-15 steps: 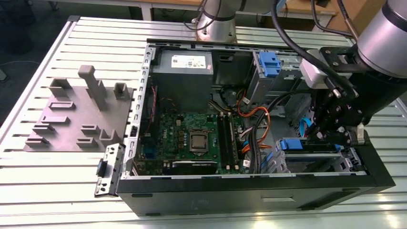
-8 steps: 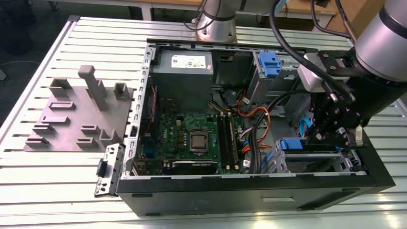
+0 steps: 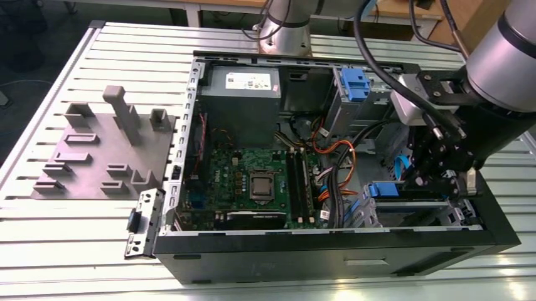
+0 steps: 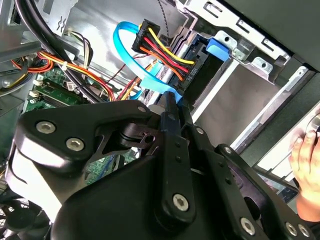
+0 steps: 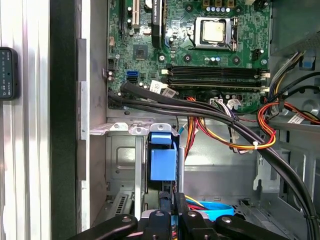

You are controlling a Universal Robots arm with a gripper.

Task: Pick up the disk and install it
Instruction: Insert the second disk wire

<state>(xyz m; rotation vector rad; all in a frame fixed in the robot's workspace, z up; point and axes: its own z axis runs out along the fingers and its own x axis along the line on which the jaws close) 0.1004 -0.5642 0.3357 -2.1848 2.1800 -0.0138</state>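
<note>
The case (image 3: 335,254) lies open on its side, and the gripper (image 3: 446,179) is down in its front corner, at the drive bay by the exterior view's right wall. The disk (image 4: 245,100) sits edge-up in that bay, its blue frame (image 5: 162,162) against the bay's metal rails. The jaws are drawn narrow and seem pinched on the disk's framed edge.

I judge the main risk to be jamming: if the disk is skewed against the rails, pushing could bend the frame or make the jaws slip off. The cables (image 5: 225,120) are next. The black bundle and the coloured wires cross just beside the bay, and the plug (image 4: 160,42) with the blue ribbon (image 4: 122,47) hangs close to the fingertips (image 4: 170,107), so either could snag or be crushed. A person's hand (image 4: 306,162) rests near the case's outer wall, within the arm's reach.

Further along the case floor are the board (image 3: 251,182) and the grey supply (image 3: 243,88). Outside the case, a grey fixture (image 3: 100,157) lies on the table (image 3: 50,251).
</note>
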